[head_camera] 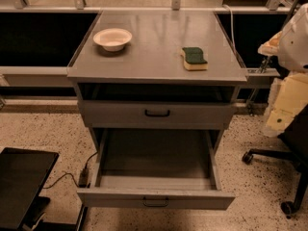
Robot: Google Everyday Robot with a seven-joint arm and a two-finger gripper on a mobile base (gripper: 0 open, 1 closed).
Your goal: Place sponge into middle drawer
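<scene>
The sponge (194, 58), pale yellow with a dark green top face, lies flat on the right side of the grey cabinet top (154, 37). Below the top is a dark open slot, then a shut drawer (157, 113) with a black handle. Beneath it, another drawer (156, 167) is pulled out toward me and is empty inside. My arm's white and cream body (293, 37) shows at the right edge. My gripper (270, 46) is at its left end, right of the sponge, apart from it and well above the height of the cabinet top.
A white bowl (112, 38) sits on the left of the cabinet top. An office chair base with wheels (279, 162) stands on the floor at the right. A black flat object (21, 184) is at the bottom left, with a cable (72, 174) beside the cabinet.
</scene>
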